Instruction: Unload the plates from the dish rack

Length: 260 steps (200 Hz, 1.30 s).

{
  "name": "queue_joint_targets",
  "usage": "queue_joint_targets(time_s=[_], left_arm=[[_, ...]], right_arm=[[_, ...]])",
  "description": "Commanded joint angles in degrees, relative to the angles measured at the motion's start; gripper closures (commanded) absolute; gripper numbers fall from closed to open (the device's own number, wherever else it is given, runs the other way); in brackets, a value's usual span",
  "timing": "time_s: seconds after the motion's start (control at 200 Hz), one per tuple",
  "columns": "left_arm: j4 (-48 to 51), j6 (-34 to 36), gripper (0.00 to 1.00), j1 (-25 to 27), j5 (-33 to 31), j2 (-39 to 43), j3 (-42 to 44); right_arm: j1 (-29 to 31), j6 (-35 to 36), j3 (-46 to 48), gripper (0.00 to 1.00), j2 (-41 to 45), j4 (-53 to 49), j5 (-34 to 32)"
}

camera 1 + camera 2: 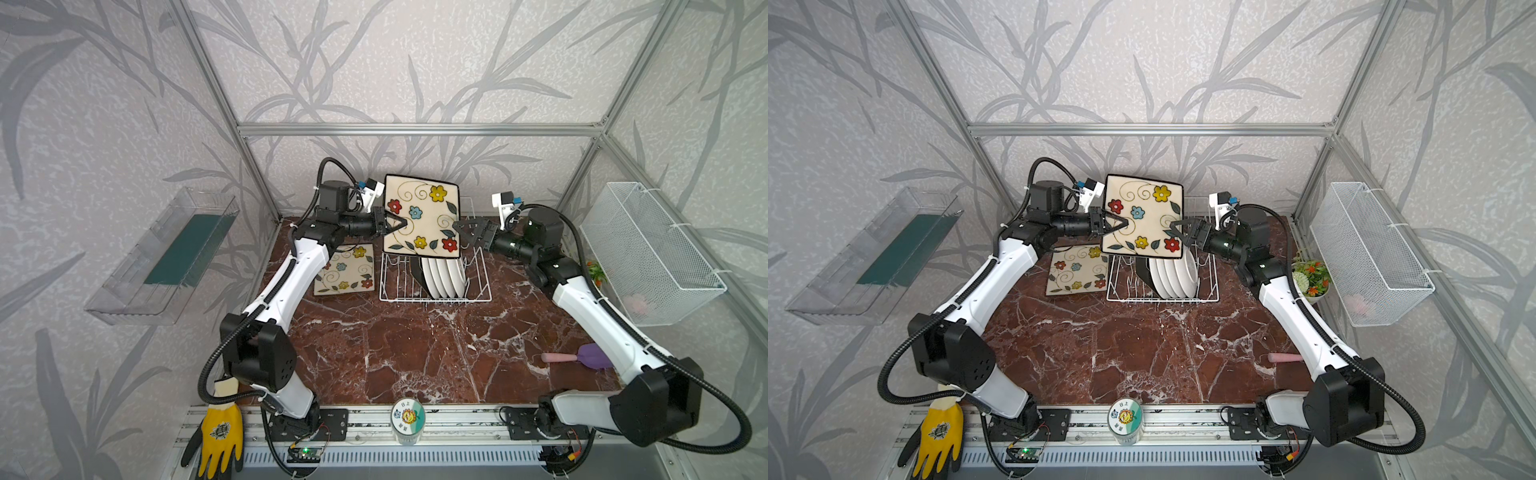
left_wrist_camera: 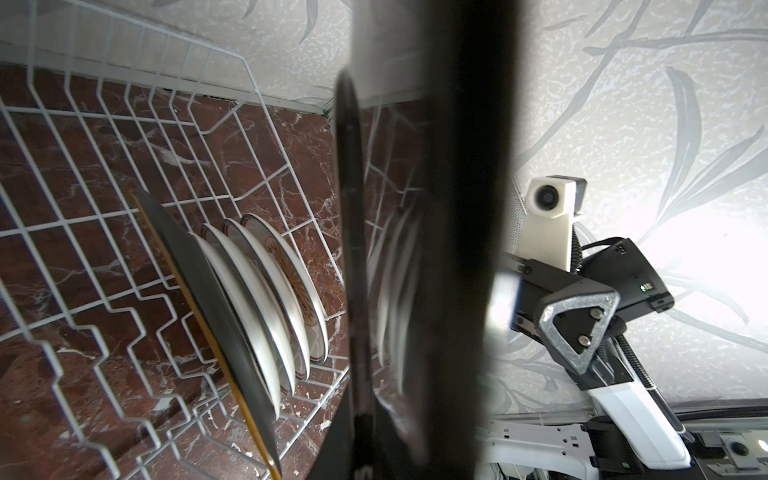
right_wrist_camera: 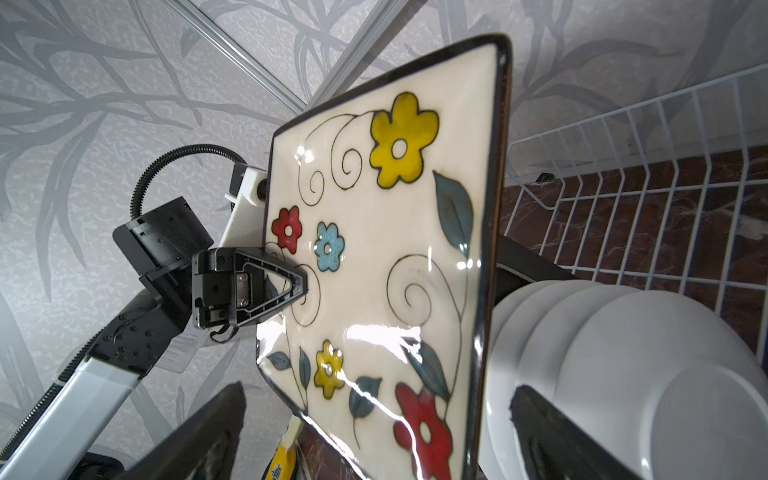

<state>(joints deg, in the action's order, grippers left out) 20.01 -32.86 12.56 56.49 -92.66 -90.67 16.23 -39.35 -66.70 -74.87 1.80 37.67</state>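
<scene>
- My left claw (image 1: 390,226) was pinched shut on the left edge of the flowered plate (image 1: 422,218), one finger laid over its cream face.
- That plate hung in the air above the back part of the dish rack (image 1: 392,291), nearly upright and a little tilted, face toward the front of the table (image 1: 415,353).
- It was a rounded square with a thin dark rim. The glossy cream face carried yellow, red and blue flowers, dark green leaves and thin black swirls, with glare across the lower half.
- From my left wrist it was only a dark blurred band close to the lens.
- My right claw (image 1: 463,232) stood wide open at the plate's right edge, holding nothing. In the right wrist view its two fingers sat far apart, the plate's right edge between them.
- A second flowered plate (image 1: 345,270) lay flat and face up on the table, just beside the rack's left side, one corner hidden under my left arm.
- In the white wire rack a row of round white plates (image 1: 442,276) stood on edge, packed close. The left wrist view showed dark rims and an orange pattern on one face.
- A dark plate (image 1: 417,272) stood on edge at the left end of that row, right against it, with a black back and a thin yellowish edge.
- The rack sat at the back middle of the red-brown marble table.
</scene>
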Motion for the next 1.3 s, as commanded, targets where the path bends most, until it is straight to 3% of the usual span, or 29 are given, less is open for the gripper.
queue_joint_targets(time_s=[0.0, 0.205, 0.425, 0.515, 0.85, 0.97, 1.295], left_arm=[[-3.0, 3.5, 1.00, -2.6, 1.6, 5.1, -4.4], [2.0, 6.8, 1.00, -7.1, 1.3, 6.8, -6.2], [9.4, 11.4, 1.00, -14.9, 0.6, 8.8, -8.3], [13.1, 14.8, 1.00, -17.1, 0.3, 9.6, -8.3], [26.3, 26.8, 1.00, -20.4, -10.4, 10.0, -4.9], [26.2, 27.7, 1.00, -22.0, -13.9, 10.5, -2.5], [25.7, 30.1, 1.00, -26.0, -17.8, 10.8, 0.7]], right_arm=[[0.5, 7.8, 0.3, 0.01, 3.4, -5.0, -1.1], [3.4, 16.7, -1.0, 0.01, 5.6, -12.2, -3.3], [6.3, 20.9, -1.8, 0.01, 5.9, -16.1, -4.5], [8.7, 23.3, -2.4, 0.01, 6.3, -17.6, -7.6], [18.0, 32.5, -4.7, 0.01, 5.1, -21.0, -20.6], [21.0, 35.3, -5.2, 0.01, 4.1, -21.4, -24.6], [22.4, 35.8, -5.6, 0.01, 2.6, -21.2, -25.9]])
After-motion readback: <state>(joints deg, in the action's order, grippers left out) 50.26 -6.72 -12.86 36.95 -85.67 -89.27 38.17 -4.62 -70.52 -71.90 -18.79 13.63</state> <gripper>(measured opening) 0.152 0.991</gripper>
